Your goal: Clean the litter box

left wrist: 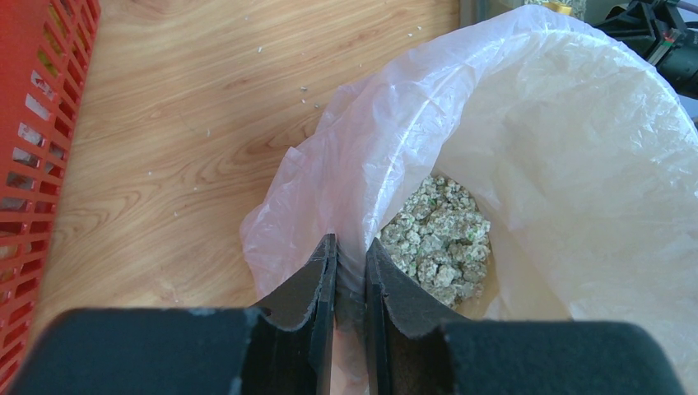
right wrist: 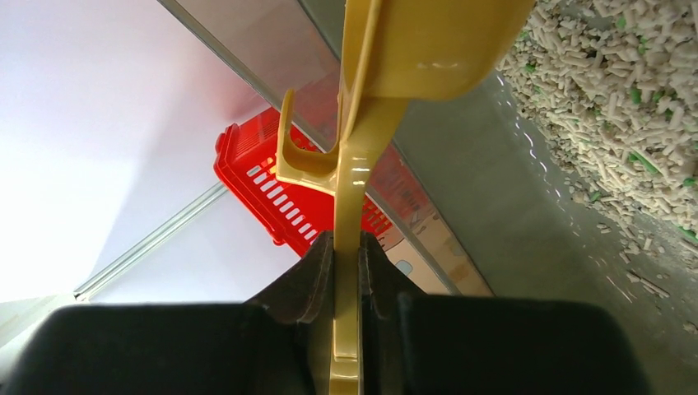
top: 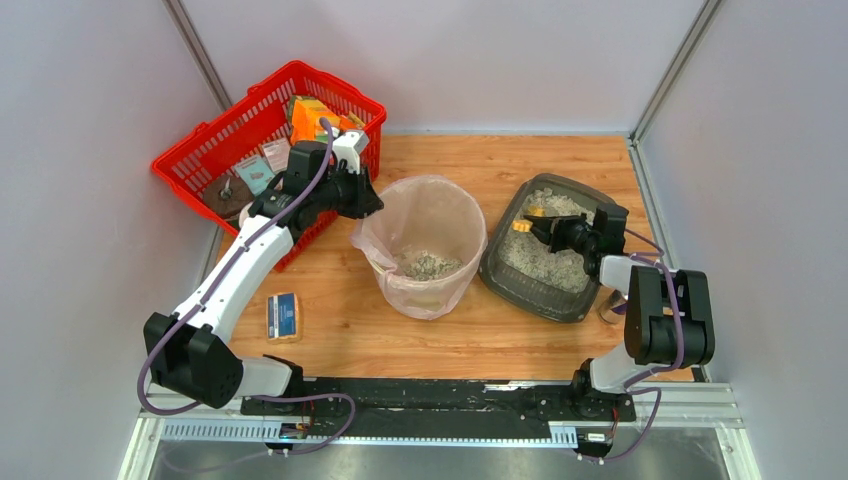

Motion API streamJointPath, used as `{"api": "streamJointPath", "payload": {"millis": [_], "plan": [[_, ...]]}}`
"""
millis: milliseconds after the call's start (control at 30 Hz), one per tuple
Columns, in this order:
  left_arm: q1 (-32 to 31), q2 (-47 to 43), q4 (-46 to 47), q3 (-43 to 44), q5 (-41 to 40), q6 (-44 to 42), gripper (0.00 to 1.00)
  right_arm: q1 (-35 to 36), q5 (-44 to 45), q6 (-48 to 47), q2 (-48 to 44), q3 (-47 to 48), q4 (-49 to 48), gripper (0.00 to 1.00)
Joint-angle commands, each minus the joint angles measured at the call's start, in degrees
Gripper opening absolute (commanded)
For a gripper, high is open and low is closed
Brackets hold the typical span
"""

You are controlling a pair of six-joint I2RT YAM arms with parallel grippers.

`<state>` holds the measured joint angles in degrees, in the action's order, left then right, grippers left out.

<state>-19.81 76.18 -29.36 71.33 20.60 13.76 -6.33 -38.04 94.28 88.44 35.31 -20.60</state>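
Observation:
The dark grey litter box with pale gravelly litter sits right of centre; its inner wall and litter show in the right wrist view. My right gripper is shut on the handle of a yellow scoop, held over the box; the scoop shows in the top view too. My left gripper is shut on the left rim of the clear bag liner of the round beige bin. Litter clumps lie in the bin's bottom.
A red mesh basket with several items stands at the back left, close to my left arm. A small blue and tan packet lies on the wooden table to the left of the bin. Grey walls close in both sides and the back.

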Motion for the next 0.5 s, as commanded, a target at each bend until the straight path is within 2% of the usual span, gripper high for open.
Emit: {"api": "streamJointPath", "payload": {"millis": [0,467], "plan": [[-1.0,-1.7,-1.6,1.6,3.7,0.2,0.0,-0.4,-0.6,-2.0,-2.0,1.0,-1.7,0.0],[-1.0,-1.5,-1.7,1.6,3.6,0.0,0.0,-0.3,-1.9,-5.7,-3.1,2.1,-3.2,0.0]]}}
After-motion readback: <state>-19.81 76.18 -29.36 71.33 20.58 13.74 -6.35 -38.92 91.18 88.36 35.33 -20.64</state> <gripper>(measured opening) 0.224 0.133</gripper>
